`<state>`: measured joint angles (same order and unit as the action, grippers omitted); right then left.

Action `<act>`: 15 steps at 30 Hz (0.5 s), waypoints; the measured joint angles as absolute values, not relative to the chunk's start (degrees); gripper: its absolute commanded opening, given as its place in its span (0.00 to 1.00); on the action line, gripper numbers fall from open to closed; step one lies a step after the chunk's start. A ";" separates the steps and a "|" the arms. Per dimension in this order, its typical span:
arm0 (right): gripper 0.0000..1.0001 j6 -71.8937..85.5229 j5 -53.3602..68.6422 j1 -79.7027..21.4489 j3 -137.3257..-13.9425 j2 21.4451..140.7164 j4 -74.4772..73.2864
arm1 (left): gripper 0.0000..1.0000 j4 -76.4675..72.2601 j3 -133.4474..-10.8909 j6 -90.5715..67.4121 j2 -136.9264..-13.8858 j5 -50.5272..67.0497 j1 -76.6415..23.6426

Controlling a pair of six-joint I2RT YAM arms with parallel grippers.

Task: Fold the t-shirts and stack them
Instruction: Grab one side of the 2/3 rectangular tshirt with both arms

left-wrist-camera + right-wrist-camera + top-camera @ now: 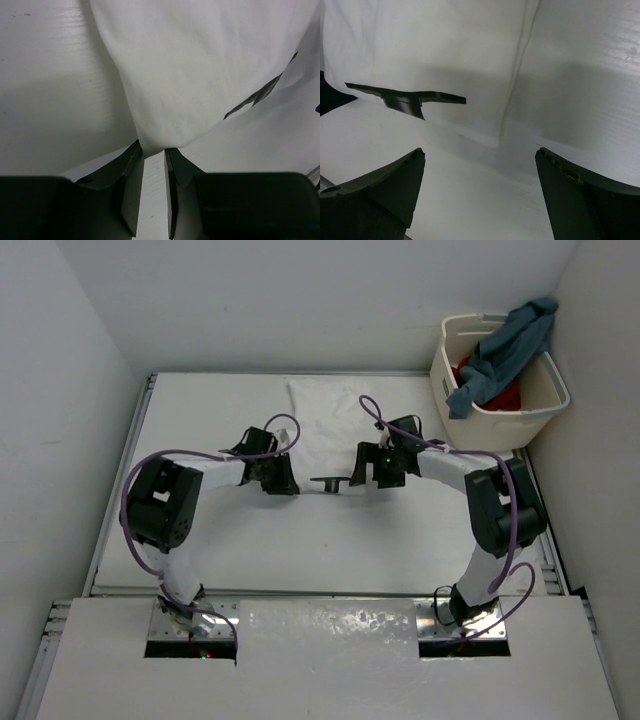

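Note:
The white t-shirt (pixel 325 425) lies spread on the table at the middle back, with a black mark (pixel 330 483) at its near edge. My left gripper (pixel 285 485) is at its near left corner. In the left wrist view its jaws (pixel 154 150) are nearly together, closing around that corner of the white t-shirt (pixel 200 65). My right gripper (pixel 368 475) stands wide open just short of the near right corner of the white t-shirt (pixel 435 50), with only bare table between its fingertips (pixel 480 152). The blue-grey t-shirt (pixel 505 350) hangs over the basket, and the red t-shirt (pixel 500 398) lies inside it.
A cream laundry basket (pixel 545 405) stands at the back right corner, on the white table (pixel 200 420). Grey walls close in the table on the left, back and right. Purple cables loop over both arms.

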<state>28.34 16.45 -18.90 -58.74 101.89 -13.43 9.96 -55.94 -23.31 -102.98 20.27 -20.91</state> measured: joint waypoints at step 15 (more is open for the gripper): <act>0.66 31.81 20.18 -18.90 -56.14 105.41 -7.25 | 0.00 8.73 -58.63 -22.87 -105.89 19.25 -21.74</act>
